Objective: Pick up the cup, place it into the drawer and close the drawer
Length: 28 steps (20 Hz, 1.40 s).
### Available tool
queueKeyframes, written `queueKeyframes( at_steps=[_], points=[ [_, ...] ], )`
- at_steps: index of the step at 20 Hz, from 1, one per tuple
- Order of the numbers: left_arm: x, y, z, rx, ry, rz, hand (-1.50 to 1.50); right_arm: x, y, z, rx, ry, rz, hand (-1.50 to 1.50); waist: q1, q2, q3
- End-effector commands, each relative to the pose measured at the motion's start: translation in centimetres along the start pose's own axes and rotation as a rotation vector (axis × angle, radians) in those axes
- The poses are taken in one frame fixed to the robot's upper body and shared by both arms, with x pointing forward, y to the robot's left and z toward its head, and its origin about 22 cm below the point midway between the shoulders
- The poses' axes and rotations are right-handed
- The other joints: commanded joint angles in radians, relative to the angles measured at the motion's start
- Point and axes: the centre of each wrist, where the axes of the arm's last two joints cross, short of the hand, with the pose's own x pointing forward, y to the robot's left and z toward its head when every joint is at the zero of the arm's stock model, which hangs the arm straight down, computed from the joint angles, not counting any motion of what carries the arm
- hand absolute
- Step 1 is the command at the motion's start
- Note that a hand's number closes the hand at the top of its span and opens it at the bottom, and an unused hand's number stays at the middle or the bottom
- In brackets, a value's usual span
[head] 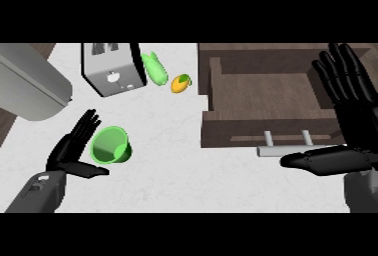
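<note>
Nothing is done yet: the green cup (111, 146) sits on the table (170, 167), your left hand (70, 150) spread wide just beside it, your right hand (351, 125) spread wide by the open drawer (258, 95), so lifting, putting in and shutting are all left.

Left hand (66, 155): matte black, slim segmented fingers w/ rounded tips, faint grey sheen along the edges; thumb is a thicker, blunt black piece. Just below the hand, left forearm (37, 192): mid-grey, boxy shell w/ a small pale mark right behind the wrist. Right hand (356, 125): same black, shows bigger; fingers have clear ridged segments & soft highlights, thumb is thick & rounded w/ lighter grey gloss on top. Behind this hand, right forearm (362, 190): grey, smooth rounded block, approx. as wide as the palm. Colour changes black to grey at each wrist.
</note>
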Motion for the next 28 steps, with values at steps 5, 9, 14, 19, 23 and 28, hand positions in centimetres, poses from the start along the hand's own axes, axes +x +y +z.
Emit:
queueKeyframes(
  at_steps=[5, 9, 14, 19, 23, 28],
  points=[
    [-2.1, -1.6, 0.8, -0.009, -0.089, 0.059, -1.5, 0.3, 1.1, 0.3, 0.045, -0.01, -0.001, -1.5, -0.019, 0.007, -0.003],
    [-1.9, -1.3, 0.7, -0.017, -0.106, 0.039, -1.5, 0.1, -1.3, -1.0, 0.003, -0.027, -0.008, -1.5, -0.017, 0.011, -0.003],
    [-3.0, -3.6, 0.5, -0.034, -0.129, 0.044, -1.5, 1.5, -0.8, -1.2, 0.027, -0.004, -0.014, -1.5, -0.023, 0.008, -0.004],
    [-1.8, -2.3, -0.5, -0.062, -0.123, 0.067, -1.5, 0.2, -0.1, -0.3, 0.026, -0.006, 0.009, -1.5, -0.025, 0.011, -0.004],
    [-3.1, -4.2, 0.0, -0.097, -0.127, 0.136, -1.5, 0.3, 0.8, -1.2, 0.016, 0.009, 0.008, -1.5, -0.018, 0.012, -0.004],
    [-2.9, -5.7, -1.2, -0.173, -0.141, 0.261, 1.5, 0.7, -0.1, -1.0, 0.016, 0.007, -0.015, -1.5, -0.024, 0.01, -0.004]
  ],
)
